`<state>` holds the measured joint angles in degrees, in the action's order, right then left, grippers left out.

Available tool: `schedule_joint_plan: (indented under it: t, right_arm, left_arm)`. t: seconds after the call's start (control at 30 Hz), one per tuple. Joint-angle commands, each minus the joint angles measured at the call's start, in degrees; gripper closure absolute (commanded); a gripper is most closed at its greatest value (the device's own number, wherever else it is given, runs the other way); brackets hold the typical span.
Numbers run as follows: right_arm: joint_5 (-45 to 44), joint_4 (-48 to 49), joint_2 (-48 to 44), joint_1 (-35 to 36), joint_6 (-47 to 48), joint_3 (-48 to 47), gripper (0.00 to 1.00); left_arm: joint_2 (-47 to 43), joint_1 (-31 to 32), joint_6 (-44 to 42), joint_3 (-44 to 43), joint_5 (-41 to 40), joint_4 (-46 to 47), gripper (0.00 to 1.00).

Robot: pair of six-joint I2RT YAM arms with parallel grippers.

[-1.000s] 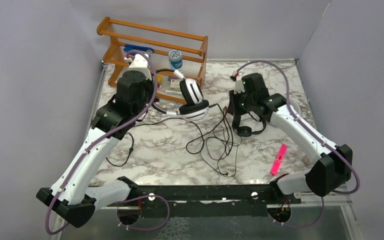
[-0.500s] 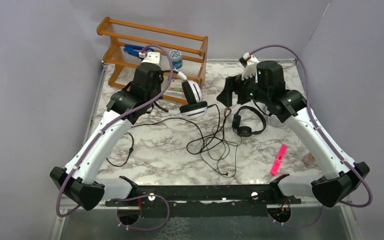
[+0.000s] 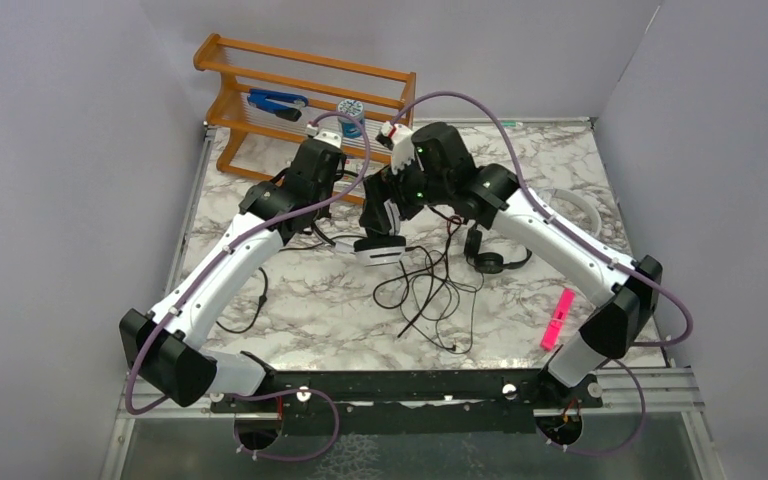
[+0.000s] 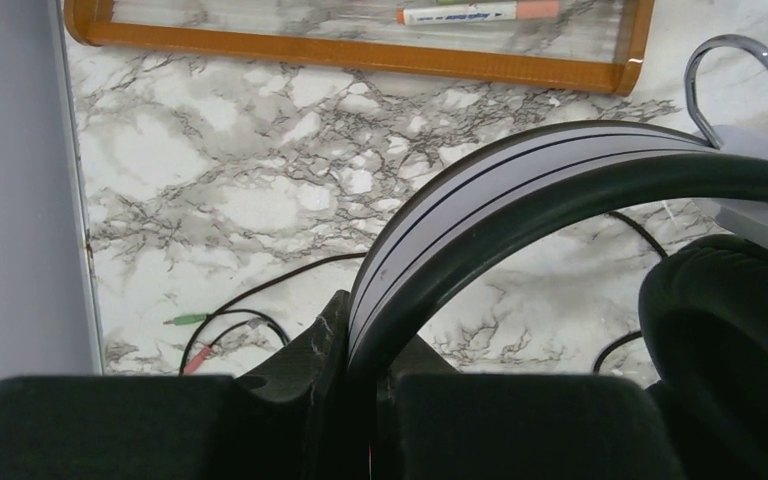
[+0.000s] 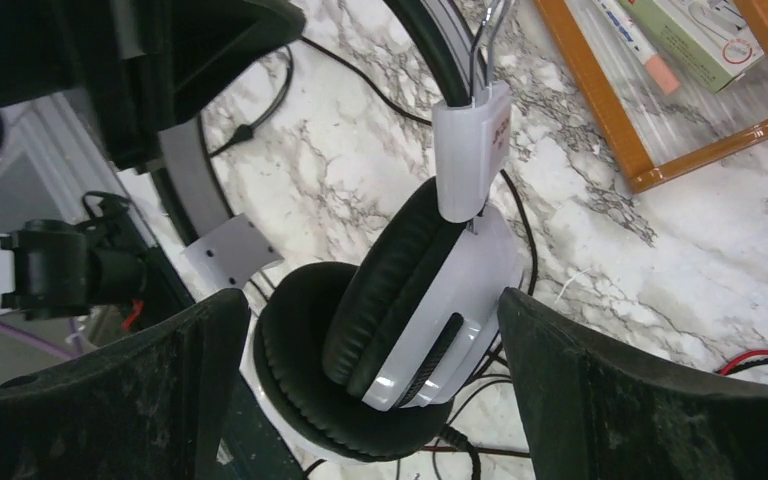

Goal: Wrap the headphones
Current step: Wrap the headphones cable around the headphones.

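Note:
My left gripper [image 4: 365,395] is shut on the grey-white headband [image 4: 520,185] of the white headphones, which hang above the table with their black ear pads [image 5: 400,330] pressed together. My right gripper [image 5: 370,310] is open, one finger on each side of those ear cups [image 3: 380,248], not touching them. Their black cord [image 3: 430,290] lies in a loose tangle on the marble table. The small all-black headphones [image 3: 490,255] lie flat to the right of the tangle. The all-white headphones [image 3: 582,203] show partly behind my right arm.
A wooden rack [image 3: 305,85] at the back left holds a blue stapler [image 3: 278,102] and a marker [image 4: 475,13]. A pink marker [image 3: 557,318] lies front right. Green and red plugs [image 4: 185,320] rest near the table's left edge.
My right gripper let go of the black headphones, opened wide and swung left around the white headphones' ear cups. My left arm lowered the white headphones toward the table.

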<state>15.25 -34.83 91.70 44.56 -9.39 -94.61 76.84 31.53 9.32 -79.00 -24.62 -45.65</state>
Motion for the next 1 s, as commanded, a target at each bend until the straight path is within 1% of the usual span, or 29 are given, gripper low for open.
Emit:
schedule_joint_plan:
  t: [0.0, 0.07, 0.13, 0.17, 0.23, 0.3, 0.37, 0.53, 0.6, 0.67, 0.77, 0.83, 0.87, 0.93, 0.97]
  right_arm:
    - [-5.6, 1.0, 2.6, 1.1, 1.7, 1.6, 0.03]
    - [-5.5, 3.9, 3.4, 1.1, 2.3, 4.1, 0.13]
    - [-7.9, 5.4, 3.8, 1.1, 2.9, 5.4, 0.25]
    - [-10.0, 7.0, 3.5, 1.1, 3.0, 6.7, 0.27]
    - [-12.9, 8.1, 3.3, 1.1, 4.0, 8.0, 0.26]
    - [-13.4, 7.8, 3.7, 1.1, 5.0, 8.3, 0.19]
    - [-13.6, 7.1, 4.1, 1.1, 4.7, 8.8, 0.14]
    - [-8.6, 9.4, 4.1, 1.1, 2.4, 12.7, 0.14]
    - [-8.0, 9.2, 4.7, 1.1, 0.9, 12.3, 0.15]
    - [-6.7, 7.6, 6.0, 1.1, -0.2, 10.1, 0.17]
    - [-7.7, 2.7, 8.7, 1.1, -1.6, 6.0, 0.25]
    - [-6.6, 2.9, 9.0, 1.1, -1.0, 5.9, 0.31]
    - [-6.5, 2.7, 8.6, 1.1, -0.4, 6.1, 0.32]
    - [-7.9, 3.3, 6.7, 1.1, 0.6, 8.4, 0.40]
    - [-8.6, 4.6, 5.3, 1.1, 1.3, 10.3, 0.45]
  left_arm:
    - [-2.1, 0.3, 0.4, 0.0, 2.1, 3.1, 1.00]
    - [-2.1, 0.3, -0.2, 0.4, 3.1, 3.1, 1.00]
    - [-1.7, 0.3, -1.2, 0.8, 4.4, 3.0, 1.00]
    - [-1.6, 0.3, -1.7, 1.0, 4.9, 3.0, 1.00]
    - [-1.9, 0.3, -2.0, 1.9, 5.9, 3.1, 1.00]
    - [-2.5, 0.3, -2.1, 2.8, 5.9, 3.2, 1.00]
    - [-3.1, 0.3, -2.4, 3.4, 5.3, 3.2, 1.00]
    - [-4.6, 0.3, -2.5, 4.4, 4.2, 3.8, 1.00]
    - [-4.0, 0.3, -2.7, 3.4, 4.4, 3.5, 1.00]
    - [-2.8, 0.3, -1.7, 0.1, 5.0, 1.3, 1.00]
    - [-1.1, 0.3, -1.9, -3.6, 7.6, -0.8, 1.00]
    - [-0.5, 0.3, -2.6, -4.7, 8.3, -1.2, 1.00]
    - [-0.1, 0.3, -3.4, -4.8, 8.2, -1.3, 1.00]
    - [0.1, 0.3, -4.5, -4.4, 6.1, -1.5, 1.00]
    - [0.0, 0.3, -5.0, -4.0, 4.8, -1.5, 1.00]
